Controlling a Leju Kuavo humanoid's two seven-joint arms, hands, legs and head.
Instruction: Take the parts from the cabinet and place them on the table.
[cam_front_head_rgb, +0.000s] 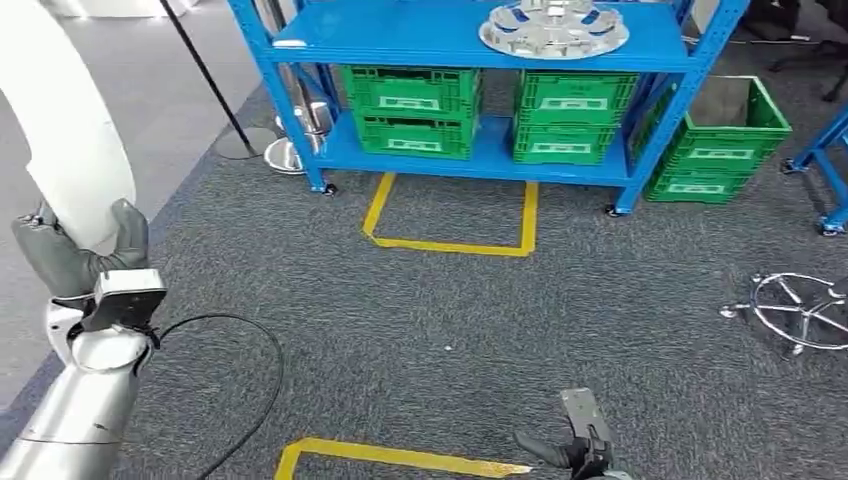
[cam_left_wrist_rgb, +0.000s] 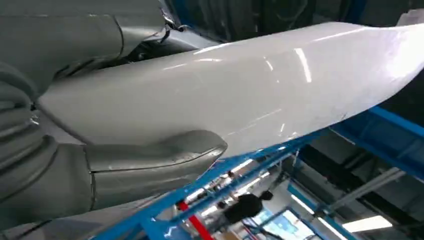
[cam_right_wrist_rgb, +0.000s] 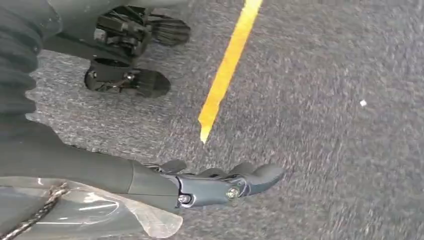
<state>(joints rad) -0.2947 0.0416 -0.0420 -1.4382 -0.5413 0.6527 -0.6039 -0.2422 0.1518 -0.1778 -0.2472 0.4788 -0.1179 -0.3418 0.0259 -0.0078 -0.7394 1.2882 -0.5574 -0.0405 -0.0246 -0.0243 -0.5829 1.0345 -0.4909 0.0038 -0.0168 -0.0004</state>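
A: Shelving is seen first in the head view: a blue cabinet (cam_front_head_rgb: 470, 40) at the far side of the grey carpet (cam_front_head_rgb: 420, 330). What is carried on it?

B: A silver round part (cam_front_head_rgb: 553, 27) is laid on its upper shelf, towards the right end. Green crates (cam_front_head_rgb: 412, 108) are stacked on the shelf below, and two more green crates are set on the carpet just beside the cabinet's right post. A yellow tape outline (cam_front_head_rgb: 450, 215) is marked on the carpet directly before the cabinet.

A: And the hands, in that view?

B: The left hand (cam_front_head_rgb: 82, 252) is raised well short of the cabinet, its grey fingers wrapped around a long white part (cam_front_head_rgb: 60, 120). The right hand (cam_front_head_rgb: 560, 450) is hung low, far from the cabinet, with nothing held.

A: What is added by the left wrist view?

B: The white part (cam_left_wrist_rgb: 240, 85) is shown glossy and curved, clasped by the left hand (cam_left_wrist_rgb: 100, 165), with the thumb (cam_left_wrist_rgb: 165, 155) pressed along its underside.

A: And the right wrist view?

B: The right hand (cam_right_wrist_rgb: 210, 185) is shown over the carpet (cam_right_wrist_rgb: 325, 125), its fingers (cam_right_wrist_rgb: 255, 177) stretched out and apart, beside a strip of yellow tape (cam_right_wrist_rgb: 225, 75).
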